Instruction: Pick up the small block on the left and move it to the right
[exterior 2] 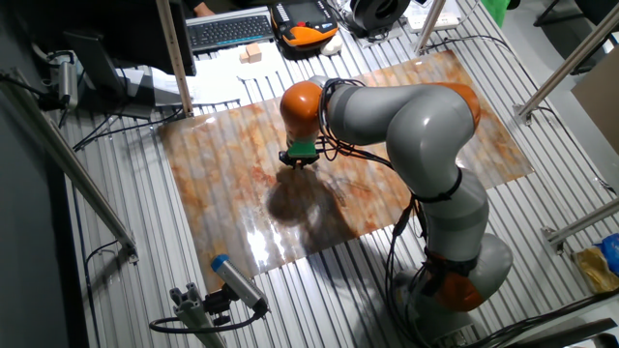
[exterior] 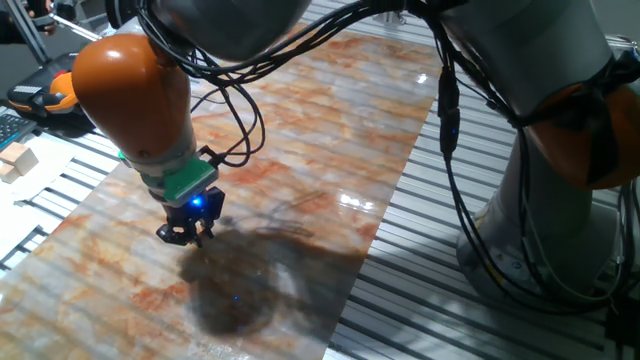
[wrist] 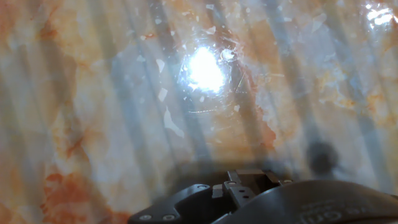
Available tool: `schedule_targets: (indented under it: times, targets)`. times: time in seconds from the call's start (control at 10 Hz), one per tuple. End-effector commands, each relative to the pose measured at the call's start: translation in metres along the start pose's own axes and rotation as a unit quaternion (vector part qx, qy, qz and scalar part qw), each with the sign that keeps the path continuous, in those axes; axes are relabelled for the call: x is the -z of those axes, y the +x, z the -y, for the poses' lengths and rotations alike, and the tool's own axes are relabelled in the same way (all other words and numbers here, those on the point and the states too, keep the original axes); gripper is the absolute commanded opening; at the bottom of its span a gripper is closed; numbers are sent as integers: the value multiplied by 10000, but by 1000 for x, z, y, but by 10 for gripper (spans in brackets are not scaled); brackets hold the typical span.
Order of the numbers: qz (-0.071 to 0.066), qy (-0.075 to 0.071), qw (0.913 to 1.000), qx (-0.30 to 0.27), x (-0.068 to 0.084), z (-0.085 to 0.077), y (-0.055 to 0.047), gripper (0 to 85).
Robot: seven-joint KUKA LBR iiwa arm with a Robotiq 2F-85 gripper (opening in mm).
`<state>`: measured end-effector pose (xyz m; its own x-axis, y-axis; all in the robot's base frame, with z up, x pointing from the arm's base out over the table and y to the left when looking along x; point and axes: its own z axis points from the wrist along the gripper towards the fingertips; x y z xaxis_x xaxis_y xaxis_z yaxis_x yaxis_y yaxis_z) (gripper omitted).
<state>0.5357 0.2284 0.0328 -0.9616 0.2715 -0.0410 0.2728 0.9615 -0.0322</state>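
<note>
Marbled mat point(exterior: 300, 130) glare-washed, claw point(exterior: 188, 232) low, small block unseen

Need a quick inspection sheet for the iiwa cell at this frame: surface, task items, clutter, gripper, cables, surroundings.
Surface: marbled orange-grey sheet on a slatted table, glossy with light glare.
Job's things: small block, not clearly seen, most likely held between the jaws.
Clutter: nothing seen on the sheet itself.
Gripper: gripper low over the sheet, blue light lit; the jaws are nearly shut.
Cables: black cables loop from the arm to the wrist; more hang by the base.
Surroundings: keyboard, orange-black pendant, pale wooden blocks on white paper, all off the sheet.
</note>
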Motion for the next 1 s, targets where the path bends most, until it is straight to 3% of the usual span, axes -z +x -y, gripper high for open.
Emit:
schedule_targets:
  times: [0.0,0.3,0.4,0.6,0.7,0.9]
  targets:
    - [-19,-4,10000,29,0,0,0,0]
    - [1,-10,10000,6,0,0,0,0]
    - [8,-8,10000,-56,0,0,0,170]
    - [14,30,9997,-232,0,0,0,170]
    - [6,57,9994,-340,0,0,0,340]
    - [17,32,9990,-455,-1,0,0,340]
